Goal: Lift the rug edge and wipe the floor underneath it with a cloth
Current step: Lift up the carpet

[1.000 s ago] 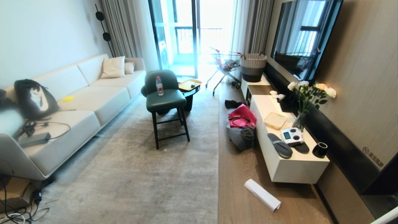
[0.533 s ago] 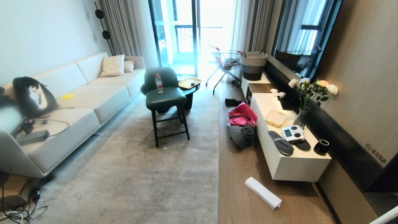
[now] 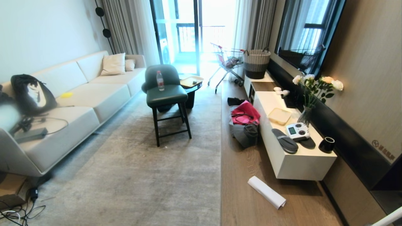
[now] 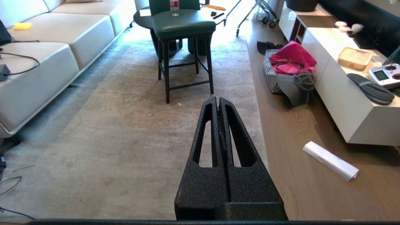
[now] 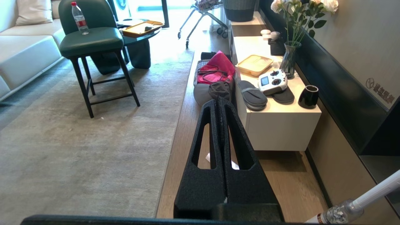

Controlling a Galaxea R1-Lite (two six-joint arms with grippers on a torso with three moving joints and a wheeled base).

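Whole head view has slid up a bit over the last second, so the camera is tipping down, not things moving. Rug (image 3: pixel 141 169) lies flat, its edge at 6 o'clock beside bare floor (image 3: pixel 241 169); yellow cloth on the sofa seat. Left gripper (image 4: pixel 217 103) and right gripper (image 5: pixel 217 103) both pressed together, empty; task not started.

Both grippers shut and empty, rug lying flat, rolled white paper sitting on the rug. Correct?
Not quite: the rolled paper lies on the bare wood floor beside the rug, not on it; the head view shows this. The left gripper and right gripper are shut and empty, and the rug is flat.
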